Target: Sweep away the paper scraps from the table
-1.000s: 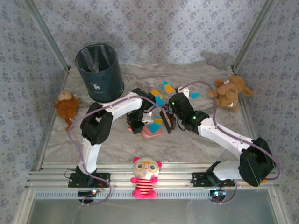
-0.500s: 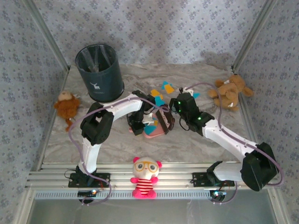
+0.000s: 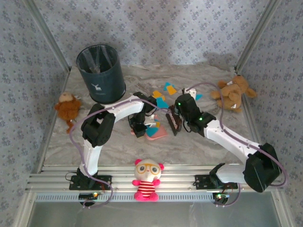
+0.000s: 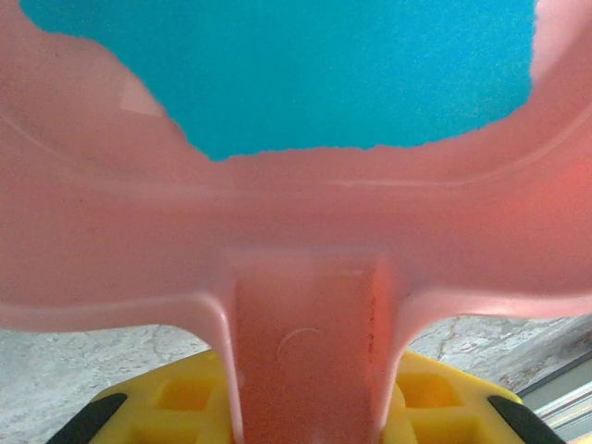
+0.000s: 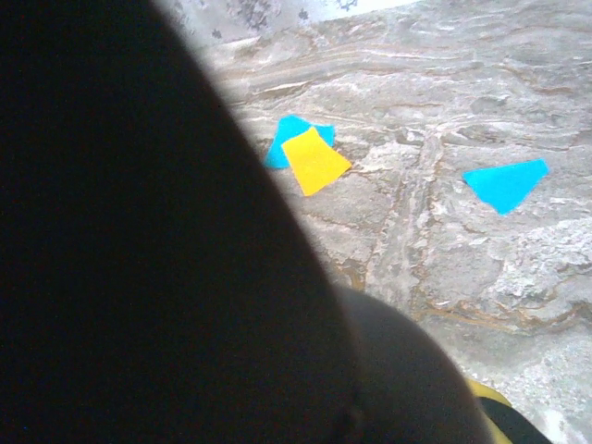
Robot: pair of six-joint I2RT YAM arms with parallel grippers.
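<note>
Left gripper [image 3: 138,127] grasps the pink dustpan [image 3: 161,135] at mid-table [image 3: 118,144]. At its three o'clock, right gripper [image 3: 177,118] clenches a dark brush [image 3: 173,123]. Paper scraps [image 3: 162,101] lie at twelve o'clock.

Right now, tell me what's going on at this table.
Two robot arms are sweeping up paper scraps. The left gripper is shut on the handle of a pink dustpan, which already has a teal scrap lying in it. The right gripper is shut on a dark brush, held just beside the pan. Several orange and teal scraps lie loose on the table beyond the brush, not yet swept.
</note>
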